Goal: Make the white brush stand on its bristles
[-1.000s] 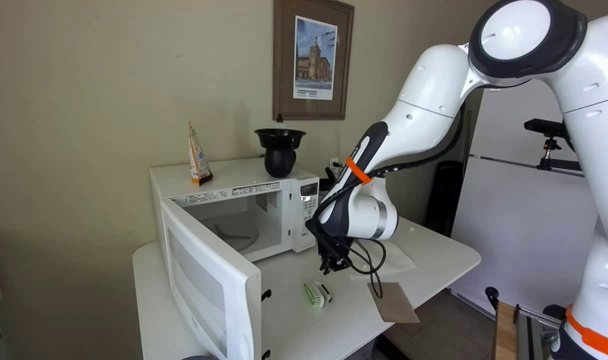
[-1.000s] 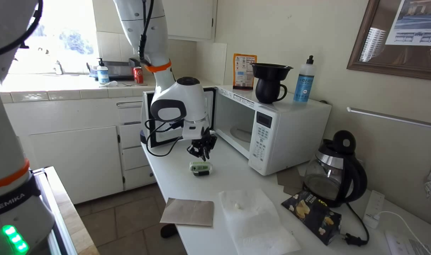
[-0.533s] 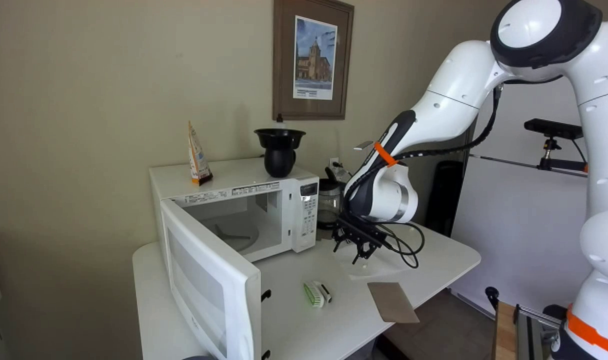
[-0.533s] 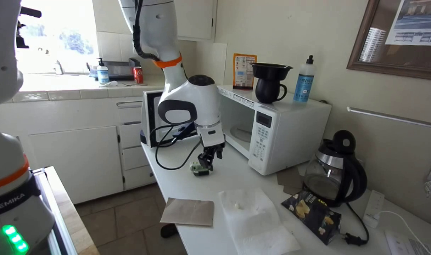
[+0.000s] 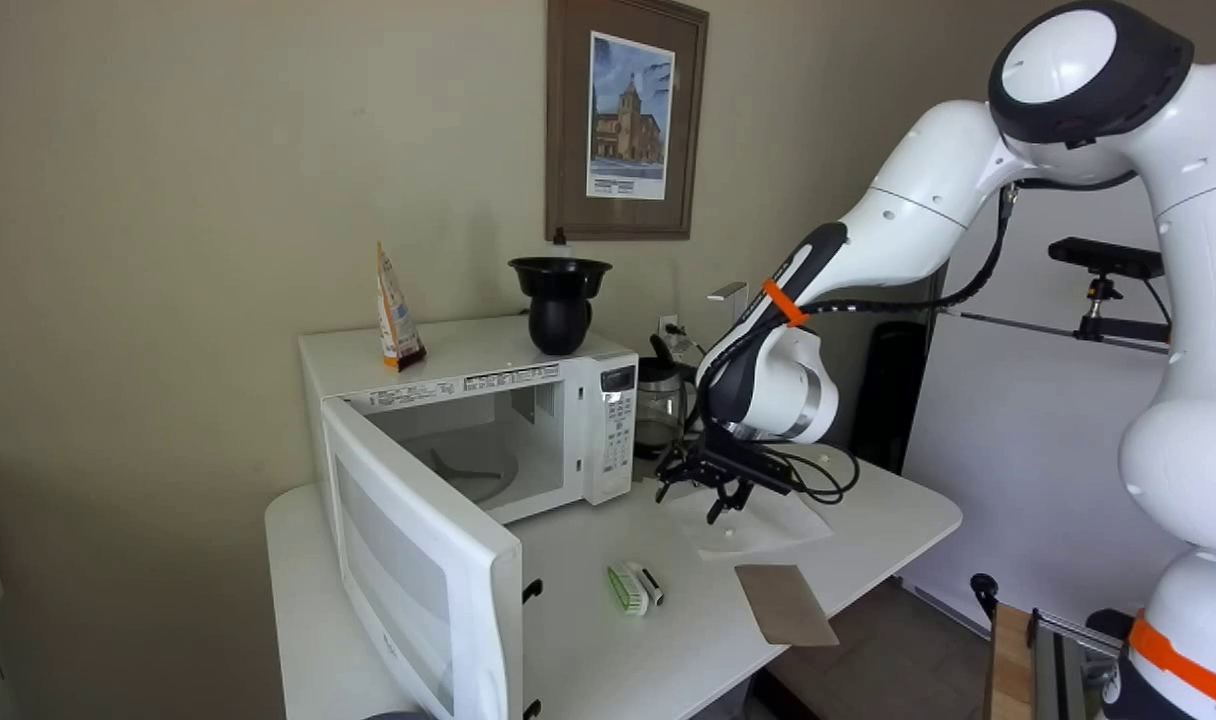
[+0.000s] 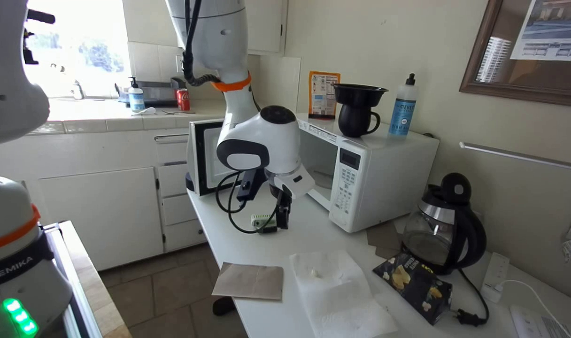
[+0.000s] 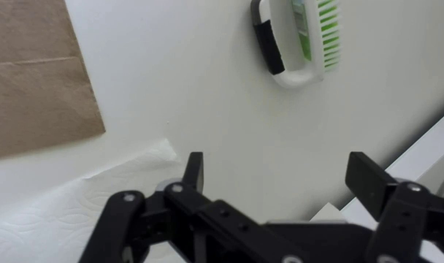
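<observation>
The white brush [image 5: 630, 592] lies on its side on the table, bristles pointing sideways toward the microwave door. In the wrist view the brush [image 7: 298, 77] sits at the top; its black-gripped handle is on the left and its green-and-white bristles [image 7: 329, 40] on the right. My gripper [image 7: 275, 157] is open, with only bare tabletop showing between its fingers. It hangs above the table, apart from the brush, as the gripper [image 5: 686, 507] shows in an exterior view. In an exterior view a cable and the gripper [image 6: 282, 226] partly cover the brush [image 6: 258, 218].
A white microwave [image 5: 608, 440] stands behind with its door [image 5: 428, 560] swung wide. Brown paper [image 6: 249, 280] overhangs the table's edge, and a white paper towel [image 6: 337, 291] lies near it. A coffee pot [image 6: 435, 225] and black popcorn bag [image 6: 414, 286] are farther along.
My gripper has pulled back from over the brush, moving away from the microwave door, and its fingers have spread apart. The brush has stayed where it was.
</observation>
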